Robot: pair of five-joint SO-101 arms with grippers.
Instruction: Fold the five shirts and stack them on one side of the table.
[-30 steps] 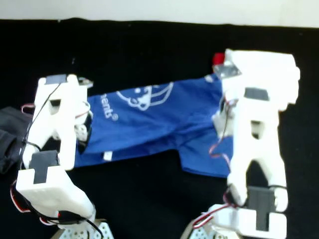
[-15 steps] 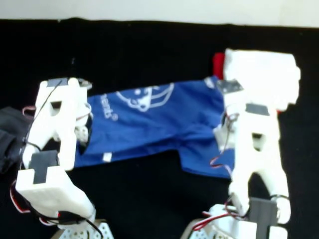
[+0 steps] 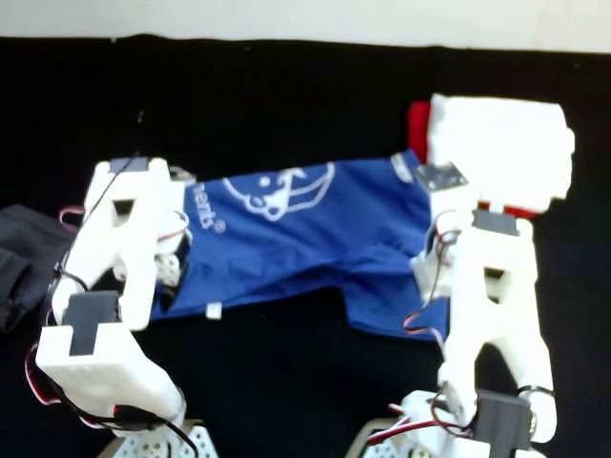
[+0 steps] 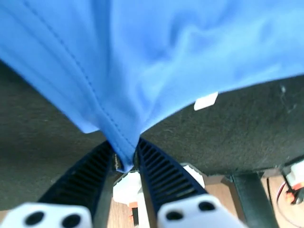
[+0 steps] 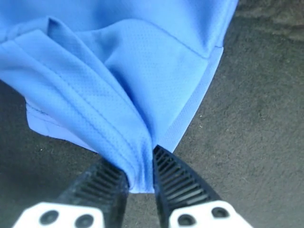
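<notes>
High view: one blue shirt [image 3: 305, 229] lies across the middle of the black table [image 3: 286, 95], one red cloth [image 3: 417, 118] behind the right arm [image 3: 492, 277], one dark cloth [image 3: 17, 262] at the left edge; both arms lean down over the shirt's ends, left gripper [image 4: 125, 153] and right gripper [image 5: 138, 166] each clamped on a bunched edge.

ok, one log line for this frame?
left tool: shut on blue shirt edge | right tool: shut on blue shirt fold | blue shirt: laid across black table
</notes>
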